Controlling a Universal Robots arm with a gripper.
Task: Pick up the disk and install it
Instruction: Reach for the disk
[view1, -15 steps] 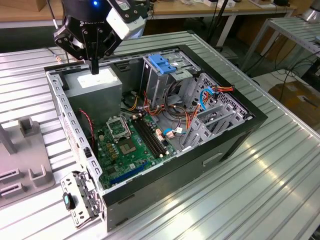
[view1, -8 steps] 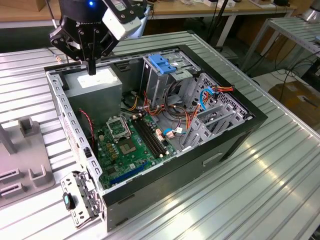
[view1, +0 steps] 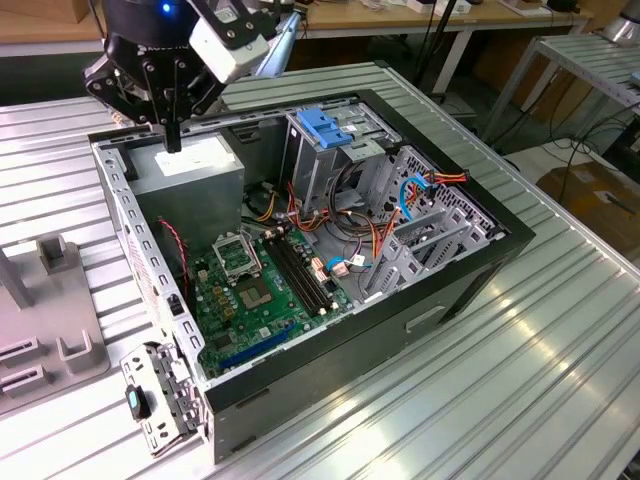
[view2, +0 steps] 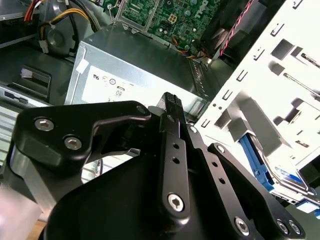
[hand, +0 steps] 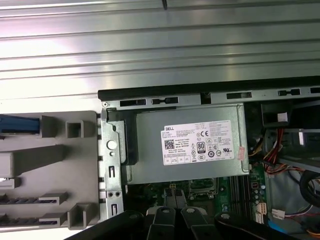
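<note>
- The one gripper (view1: 173, 138) is hanging with its two fingers pressed together, gripping nothing, just above the one grey power supply (view1: 190, 172).
- The one open computer case (view1: 470, 290) is lying on the ribbed metal table (view1: 560, 380). It is holding the power supply, one green motherboard (view1: 255, 295), one metal drive cage (view1: 325, 165) and bundles of coloured cables (view1: 378, 240).
- One blue bracket (view1: 325, 125) is sitting on top of the cage.
- One grey rack (hand: 55, 165) is standing outside the case, just beside its rear panel.
- The one disk (hand: 19, 124) is lying in that rack, showing its blue rail, well apart from the gripper.
</note>
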